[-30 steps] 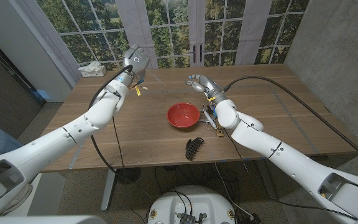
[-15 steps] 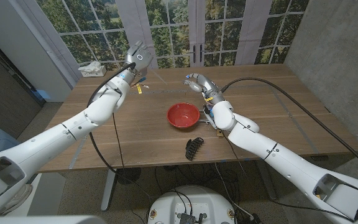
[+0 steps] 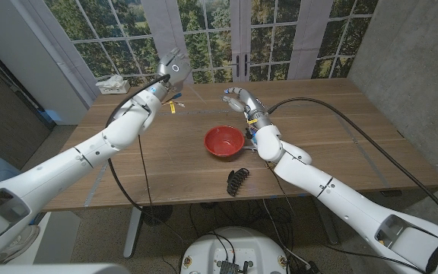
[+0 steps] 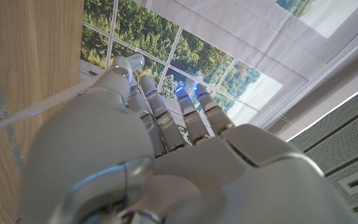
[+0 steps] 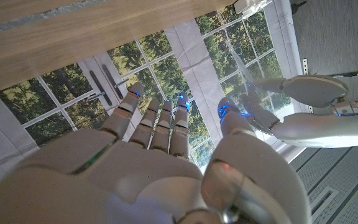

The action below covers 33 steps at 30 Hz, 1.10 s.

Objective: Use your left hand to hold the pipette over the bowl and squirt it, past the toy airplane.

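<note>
The red bowl [image 3: 223, 141] stands mid-table. My left hand [image 3: 172, 70] is raised over the table's far left part, well left of the bowl. In the left wrist view its fingers [image 4: 166, 118] reach out close together, and a thin clear pipette [image 4: 36, 114] runs out past the thumb, apparently pinched. The right wrist view shows that left hand [image 5: 291, 118] with the faint clear pipette [image 5: 244, 71] sticking out of it. A small yellow tag and a blue connector hang from the left wrist. My right hand [image 3: 238, 99] hovers behind the bowl, fingers apart, holding nothing.
A black claw clip [image 3: 238, 180] lies near the table's front edge, in front of the bowl. A white crumpled thing [image 3: 112, 84] sits at the far left corner. My right forearm [image 3: 280, 148] crosses the table just right of the bowl.
My left hand has risen and shifted right, toward the window. My right hand has slid a little left and farther away, and its forearm now covers a small object beside the bowl.
</note>
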### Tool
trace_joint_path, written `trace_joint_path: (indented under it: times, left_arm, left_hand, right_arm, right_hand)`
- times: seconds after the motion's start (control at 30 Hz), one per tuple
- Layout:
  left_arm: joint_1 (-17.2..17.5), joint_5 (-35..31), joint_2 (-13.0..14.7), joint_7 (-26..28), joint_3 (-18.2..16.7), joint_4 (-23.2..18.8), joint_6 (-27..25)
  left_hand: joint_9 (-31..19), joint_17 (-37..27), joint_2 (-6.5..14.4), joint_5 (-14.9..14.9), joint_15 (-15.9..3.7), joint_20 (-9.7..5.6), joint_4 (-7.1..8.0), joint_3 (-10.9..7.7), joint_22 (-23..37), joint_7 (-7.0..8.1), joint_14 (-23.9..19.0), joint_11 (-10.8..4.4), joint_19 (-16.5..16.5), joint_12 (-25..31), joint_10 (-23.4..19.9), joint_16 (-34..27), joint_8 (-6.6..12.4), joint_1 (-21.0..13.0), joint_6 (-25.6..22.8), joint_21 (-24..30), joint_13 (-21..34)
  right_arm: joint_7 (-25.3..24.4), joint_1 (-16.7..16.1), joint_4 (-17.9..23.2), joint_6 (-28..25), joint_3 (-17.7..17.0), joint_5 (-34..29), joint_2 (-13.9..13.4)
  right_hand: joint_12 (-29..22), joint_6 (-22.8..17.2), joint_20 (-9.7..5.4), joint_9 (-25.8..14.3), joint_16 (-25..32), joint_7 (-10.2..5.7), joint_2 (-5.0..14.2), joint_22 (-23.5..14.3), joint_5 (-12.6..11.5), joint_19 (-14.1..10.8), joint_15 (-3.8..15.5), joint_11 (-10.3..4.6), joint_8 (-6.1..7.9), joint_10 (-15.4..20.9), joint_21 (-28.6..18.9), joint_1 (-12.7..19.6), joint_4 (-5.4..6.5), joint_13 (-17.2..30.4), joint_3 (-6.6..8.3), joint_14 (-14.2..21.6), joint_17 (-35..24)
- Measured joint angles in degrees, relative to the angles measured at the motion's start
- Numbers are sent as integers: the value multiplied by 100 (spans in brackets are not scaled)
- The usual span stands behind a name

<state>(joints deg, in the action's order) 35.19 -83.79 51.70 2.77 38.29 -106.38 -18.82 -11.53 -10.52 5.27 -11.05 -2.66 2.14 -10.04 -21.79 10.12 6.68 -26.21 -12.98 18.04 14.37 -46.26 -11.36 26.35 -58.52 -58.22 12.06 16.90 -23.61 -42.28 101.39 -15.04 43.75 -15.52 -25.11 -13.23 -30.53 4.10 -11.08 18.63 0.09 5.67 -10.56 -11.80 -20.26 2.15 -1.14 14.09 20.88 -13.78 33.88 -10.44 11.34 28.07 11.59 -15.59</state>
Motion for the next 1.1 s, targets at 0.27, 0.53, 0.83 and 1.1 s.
trace_joint_path:
  times: [0.27,0.53,0.83,1.1]
  left_arm:
    - [-37,-125,12,-108,-3,-74,168]
    - [-86,-266,9,-194,-6,-114,323]
    - [-154,-352,-20,-240,-4,-135,480]
    - [-238,-382,-50,-257,23,-133,607]
  left_hand:
    - [0,0,0,0,0,-32,20,21,0,0,0,1,-32,0,1,0,0,0,0,-22,0]
    - [0,0,-1,1,0,-32,19,22,1,10,0,1,-32,0,1,0,0,0,10,-22,0]
    - [0,0,-10,-20,0,-31,29,46,1,10,0,22,-32,-40,-20,0,0,-8,9,-22,0]
    - [0,0,-10,-20,0,-31,35,52,2,10,0,22,-31,-39,-19,0,0,-8,9,-22,0]
  right_arm:
    - [-173,-4,-144,126,22,-49,161]
    - [-208,32,-232,94,56,-63,303]
    - [-175,142,-373,79,96,-20,427]
    - [-194,230,-495,89,148,-11,526]
  right_hand:
    - [0,-79,-1,0,16,-21,-68,0,0,-82,21,-20,33,42,-21,178,0,27,0,21,0]
    - [0,-141,-1,1,16,-21,-23,1,0,-82,21,-50,55,73,-21,294,-24,27,25,20,-26]
    - [0,-293,-20,1,45,-41,-49,1,0,-103,-2,-60,76,145,-20,508,-24,27,25,45,-26]
    - [0,-466,0,1,66,-44,-67,1,0,-204,20,-91,99,237,-42,734,-48,26,48,103,-53]
